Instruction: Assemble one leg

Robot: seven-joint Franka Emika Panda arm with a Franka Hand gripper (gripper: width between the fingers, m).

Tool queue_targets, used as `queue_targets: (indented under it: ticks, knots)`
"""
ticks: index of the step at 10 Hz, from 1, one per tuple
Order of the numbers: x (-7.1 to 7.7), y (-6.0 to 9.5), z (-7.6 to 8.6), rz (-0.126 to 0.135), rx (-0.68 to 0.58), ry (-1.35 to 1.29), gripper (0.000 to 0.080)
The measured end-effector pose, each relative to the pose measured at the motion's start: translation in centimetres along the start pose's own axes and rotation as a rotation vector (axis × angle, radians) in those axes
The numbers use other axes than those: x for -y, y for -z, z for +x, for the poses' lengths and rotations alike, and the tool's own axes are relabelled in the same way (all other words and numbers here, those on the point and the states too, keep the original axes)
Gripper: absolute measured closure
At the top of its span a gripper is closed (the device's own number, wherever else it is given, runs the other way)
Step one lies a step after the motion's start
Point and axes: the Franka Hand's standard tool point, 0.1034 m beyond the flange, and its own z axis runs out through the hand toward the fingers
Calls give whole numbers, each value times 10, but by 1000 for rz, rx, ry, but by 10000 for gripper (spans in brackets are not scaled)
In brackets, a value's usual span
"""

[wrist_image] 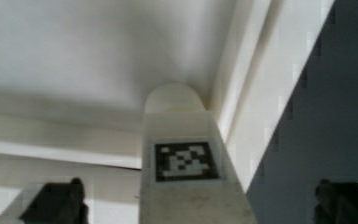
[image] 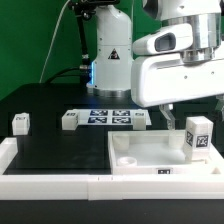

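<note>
A leg (image: 198, 136), a small white block with a black-and-white tag, stands upright in the large white tray (image: 140, 156), near the tray's edge at the exterior view's right. My gripper (image: 184, 120) hangs just above and around it. In the wrist view the leg (wrist_image: 188, 140) runs up the middle between my two dark fingertips (wrist_image: 51, 203). A gap shows on both sides, so my gripper (wrist_image: 197, 206) is open and not touching the leg. The tray's inner corner (wrist_image: 87, 60) fills the background there.
Three more legs stand on the black table: one at the exterior view's left (image: 20, 122), one (image: 69, 120) beside the marker board (image: 108, 116), and one (image: 138, 118) behind the tray. A white border (image: 45, 165) runs along the front.
</note>
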Motion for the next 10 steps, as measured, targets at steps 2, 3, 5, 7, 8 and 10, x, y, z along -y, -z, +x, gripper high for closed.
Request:
queue_targets:
  ticks: [2,3,5,7,8,10]
  knots:
    - [-3,4,15,3,70,17,151]
    - [-4,3,13,3,73,16,151]
    - [-5,5,15,-32,81,-90,151]
    - [-5,2,15,-59,91,-135,151]
    - [-3,1,16,-58,88,-132,151]
    - [-3,1,16,-58,88,-130,284]
